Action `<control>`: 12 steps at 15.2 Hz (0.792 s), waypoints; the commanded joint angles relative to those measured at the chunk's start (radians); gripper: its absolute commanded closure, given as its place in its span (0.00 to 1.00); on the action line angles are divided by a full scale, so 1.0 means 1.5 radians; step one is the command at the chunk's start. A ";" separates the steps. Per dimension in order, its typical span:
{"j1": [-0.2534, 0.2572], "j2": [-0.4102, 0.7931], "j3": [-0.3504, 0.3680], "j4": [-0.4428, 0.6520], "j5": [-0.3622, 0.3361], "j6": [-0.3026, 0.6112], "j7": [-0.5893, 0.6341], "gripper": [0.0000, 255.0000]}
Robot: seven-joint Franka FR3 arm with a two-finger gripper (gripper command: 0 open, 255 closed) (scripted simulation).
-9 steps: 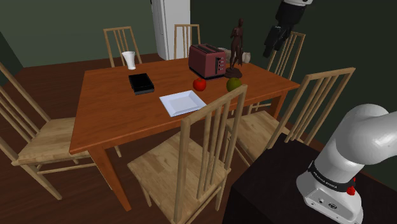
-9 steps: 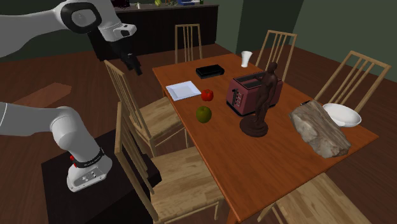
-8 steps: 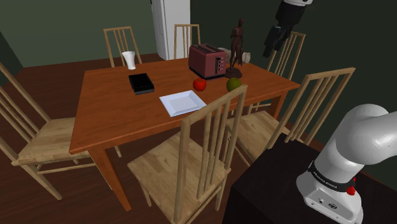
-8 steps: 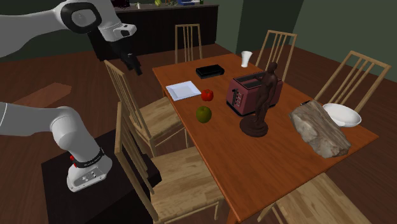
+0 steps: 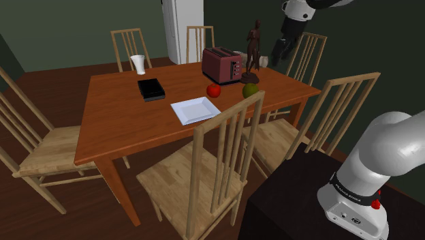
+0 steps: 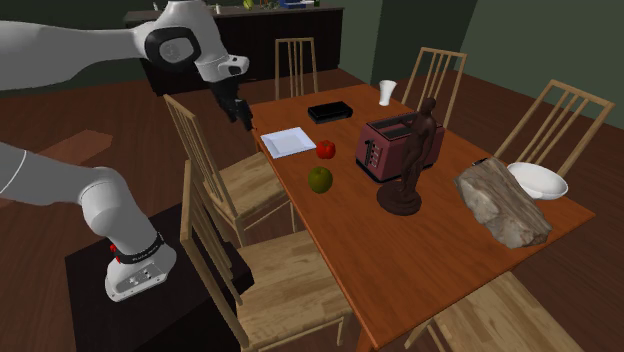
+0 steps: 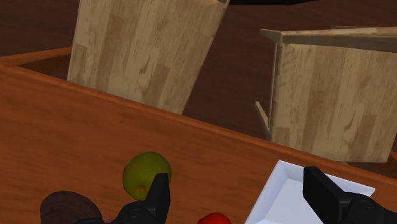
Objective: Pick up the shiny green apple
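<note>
Red apple [image 6: 325, 149], toaster [image 6: 385, 146] and figurine [image 6: 414, 160] stand near green apple [image 6: 319, 179].

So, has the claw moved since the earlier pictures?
Yes. In the shoulder view the claw has shifted left and slightly down, ending closer to the brown statue.

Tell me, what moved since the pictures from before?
The claw swung toward the table, to the second exterior view's right and a little lower. It is open and took hold of nothing. The green apple, red apple, toaster and white plate stayed put.
</note>
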 commanded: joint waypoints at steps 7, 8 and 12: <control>-0.004 0.172 -0.071 0.055 0.009 0.113 -0.081 0.00; -0.004 0.196 -0.079 0.066 0.014 0.124 -0.092 0.00; -0.005 0.293 -0.109 0.118 0.040 0.163 -0.140 0.00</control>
